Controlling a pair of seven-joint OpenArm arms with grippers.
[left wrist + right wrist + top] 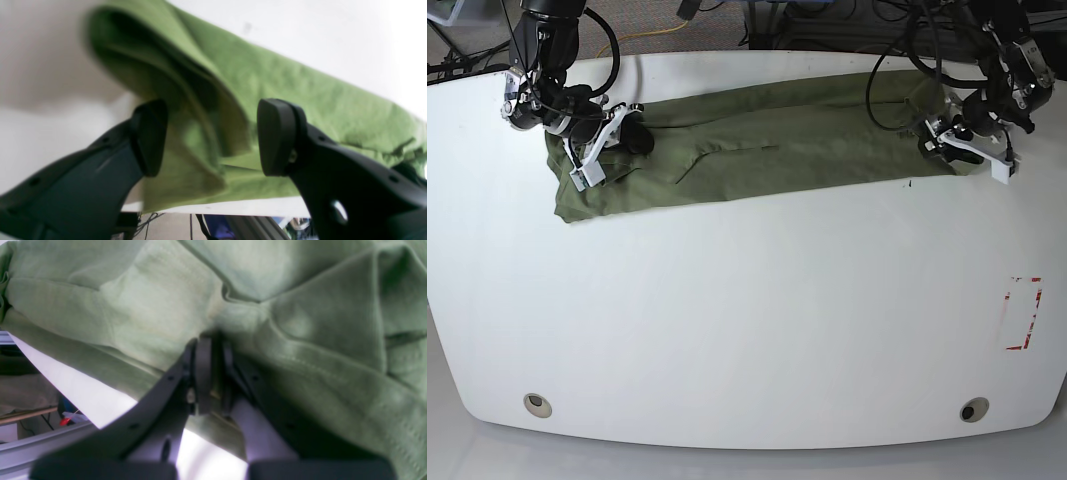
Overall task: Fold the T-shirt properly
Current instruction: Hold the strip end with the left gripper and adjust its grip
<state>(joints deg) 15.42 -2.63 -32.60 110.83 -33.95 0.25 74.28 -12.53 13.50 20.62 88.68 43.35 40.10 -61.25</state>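
T-shirt (767, 160) fabric lies as a long, narrow olive band along the far edge of the white counter (747, 320), already doubled over lengthwise, so what you have in front of you looks like a shirt partway through its folds rather than one spread flat. Your right gripper (210, 350) sits at the end of the band that appears on the left of the base view, and its jaws are pressed together with a bunched ridge of cloth pinched between them; that hold makes sense as an anchor or a lifting point for the next fold across the width. Your left gripper (210, 136) is at the opposite end, with its jaws standing apart on either side of a loose, rolled flap of fabric. The cloth passes between the pads but neither pad seems to press on it, so I judge that you have nothing secured on that side yet. The flap looks soft and layered, so you will likely want both layers between the pads before closing, or only the top one will come up. With one end clamped and the other merely straddled, the shirt stays flat on the counter between your two arms.
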